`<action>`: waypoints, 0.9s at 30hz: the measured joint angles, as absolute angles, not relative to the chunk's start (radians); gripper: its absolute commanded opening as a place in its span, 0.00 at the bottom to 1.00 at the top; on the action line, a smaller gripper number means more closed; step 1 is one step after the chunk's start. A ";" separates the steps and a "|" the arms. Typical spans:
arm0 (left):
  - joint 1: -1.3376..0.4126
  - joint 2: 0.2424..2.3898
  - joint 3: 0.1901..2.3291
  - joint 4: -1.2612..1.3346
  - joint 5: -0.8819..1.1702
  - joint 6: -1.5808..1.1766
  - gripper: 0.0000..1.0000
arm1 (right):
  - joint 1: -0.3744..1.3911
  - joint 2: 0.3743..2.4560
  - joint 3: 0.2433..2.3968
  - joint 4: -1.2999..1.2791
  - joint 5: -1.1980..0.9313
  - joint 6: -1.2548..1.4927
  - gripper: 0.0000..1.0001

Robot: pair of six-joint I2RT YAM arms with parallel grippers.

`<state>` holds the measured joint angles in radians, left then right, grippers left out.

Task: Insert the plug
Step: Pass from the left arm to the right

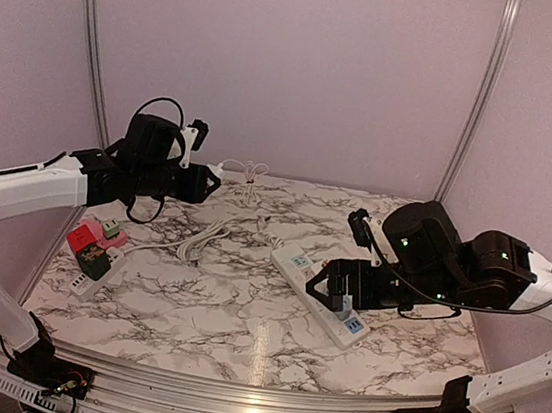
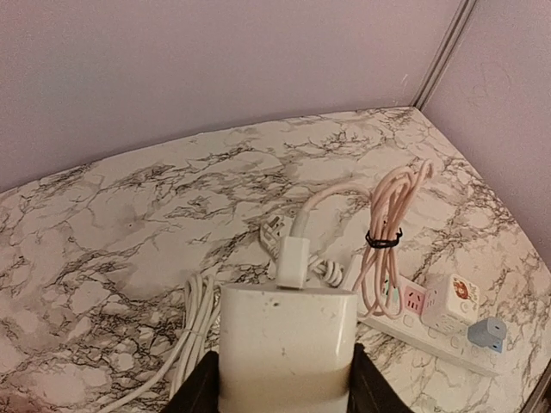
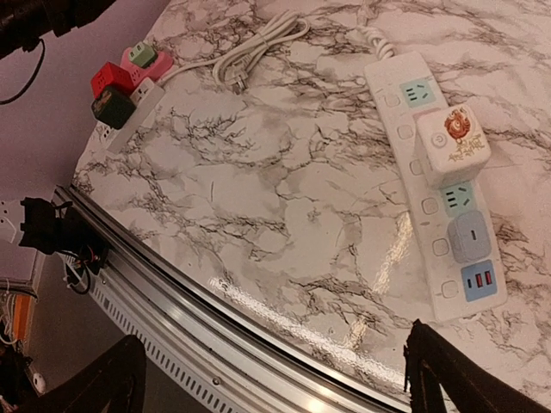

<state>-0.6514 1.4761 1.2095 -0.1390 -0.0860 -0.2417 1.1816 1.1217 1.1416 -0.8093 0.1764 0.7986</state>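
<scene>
My left gripper (image 1: 196, 181) is raised over the table's back left and is shut on a white plug (image 1: 215, 171). In the left wrist view this boxy white plug (image 2: 287, 344) fills the gap between the dark fingers (image 2: 196, 391), with a white cable connector on its front face. The long white power strip (image 1: 301, 268) lies right of centre on the marble table. My right gripper (image 1: 331, 289) hovers over it, open and empty. In the right wrist view the power strip (image 3: 435, 181) carries a white cube adapter (image 3: 453, 144), a grey plug (image 3: 469, 237) and free sockets.
A second strip (image 1: 94, 255) with red, pink and green adapters lies at the left edge. A coiled white cord (image 1: 207, 238) sits mid-table. A tied pinkish cable bundle (image 2: 387, 232) hangs from the held plug's cable. The metal front rail (image 3: 215, 318) runs below the right gripper.
</scene>
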 measured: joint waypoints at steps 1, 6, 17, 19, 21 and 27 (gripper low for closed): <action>-0.675 1.445 1.185 -0.138 -0.086 -0.236 0.17 | 1.184 1.122 1.153 -0.807 0.176 0.793 0.99; -0.764 1.299 1.078 -0.134 -0.073 -0.220 0.17 | 1.192 1.122 1.183 -0.773 0.159 0.755 0.95; -0.881 1.095 0.869 -0.096 -0.019 -0.250 0.17 | 1.219 1.216 1.183 -0.598 0.028 0.728 0.83; -0.928 1.063 0.833 -0.078 -0.054 -0.231 0.17 | 1.220 1.251 1.193 -0.570 -0.012 0.739 0.81; -0.968 1.034 0.796 -0.047 -0.078 -0.212 0.17 | 1.220 1.277 1.202 -0.529 -0.049 0.756 0.78; -1.059 0.974 0.701 0.064 -0.137 -0.163 0.17 | 1.234 1.361 1.279 -0.435 -0.131 0.803 0.75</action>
<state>-1.0588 0.9741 0.7013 0.0643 -0.1371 -0.1627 1.2335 1.3613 1.2793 -0.4351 -0.1307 0.8028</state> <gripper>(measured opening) 0.433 0.757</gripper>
